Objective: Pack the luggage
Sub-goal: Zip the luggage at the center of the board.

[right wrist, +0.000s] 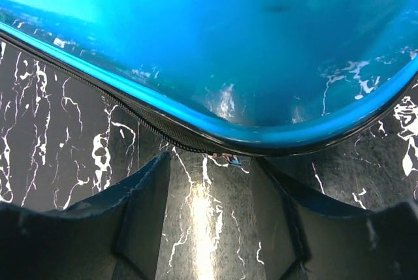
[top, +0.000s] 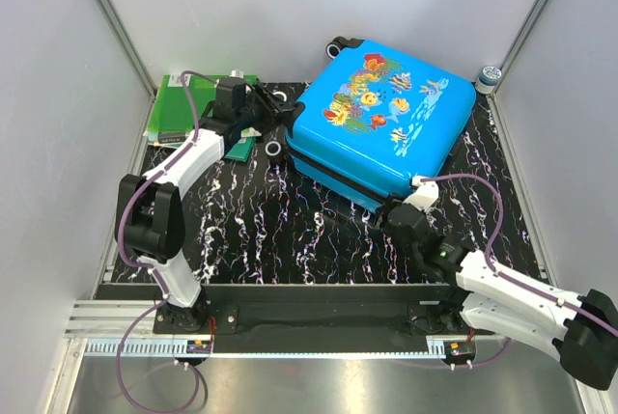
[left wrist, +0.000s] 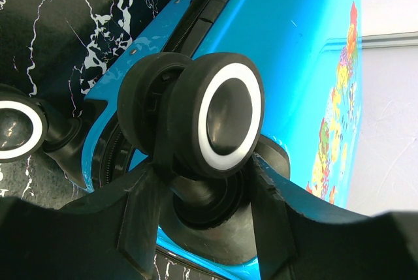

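The luggage (top: 381, 110) lies flat and shut on the black marbled table, its fish print facing up. My left gripper (top: 281, 108) is at its left corner. In the left wrist view the gripper (left wrist: 206, 182) is shut on the stem of a black wheel (left wrist: 222, 120) with a white ring, one finger on each side. My right gripper (top: 393, 213) sits low at the case's near corner. In the right wrist view it (right wrist: 212, 162) stands open just short of the blue shell (right wrist: 228, 32), with a small zip pull (right wrist: 228, 158) between its fingertips.
Green folders (top: 179, 105) lie at the back left behind the left arm. A second wheel (top: 274, 148) sits beside the left gripper, and another (top: 335, 47) shows at the case's far corner. A small round container (top: 490, 76) stands in the back right corner. Grey walls close three sides.
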Robot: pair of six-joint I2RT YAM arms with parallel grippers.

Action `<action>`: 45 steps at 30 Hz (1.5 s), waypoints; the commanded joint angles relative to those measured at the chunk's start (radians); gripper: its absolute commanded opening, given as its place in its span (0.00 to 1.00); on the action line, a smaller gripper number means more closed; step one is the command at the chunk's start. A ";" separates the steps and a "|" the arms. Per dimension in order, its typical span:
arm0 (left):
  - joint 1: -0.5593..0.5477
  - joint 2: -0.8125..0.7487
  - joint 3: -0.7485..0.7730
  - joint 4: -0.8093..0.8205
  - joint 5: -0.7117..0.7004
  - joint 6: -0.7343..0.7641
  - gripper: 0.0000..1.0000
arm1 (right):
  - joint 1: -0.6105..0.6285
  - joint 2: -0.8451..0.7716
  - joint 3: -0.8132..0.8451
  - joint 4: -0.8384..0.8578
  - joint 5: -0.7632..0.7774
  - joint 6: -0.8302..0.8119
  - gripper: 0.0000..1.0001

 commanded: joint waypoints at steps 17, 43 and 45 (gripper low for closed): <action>-0.082 0.024 -0.026 -0.031 0.316 0.231 0.00 | 0.024 0.022 -0.025 0.193 0.217 -0.044 0.22; -0.083 0.043 -0.034 -0.031 0.311 0.237 0.00 | 0.136 0.219 0.085 0.372 0.189 -0.149 0.00; -0.082 0.043 -0.034 -0.031 0.311 0.237 0.00 | 0.141 0.253 0.105 0.397 0.185 -0.158 0.00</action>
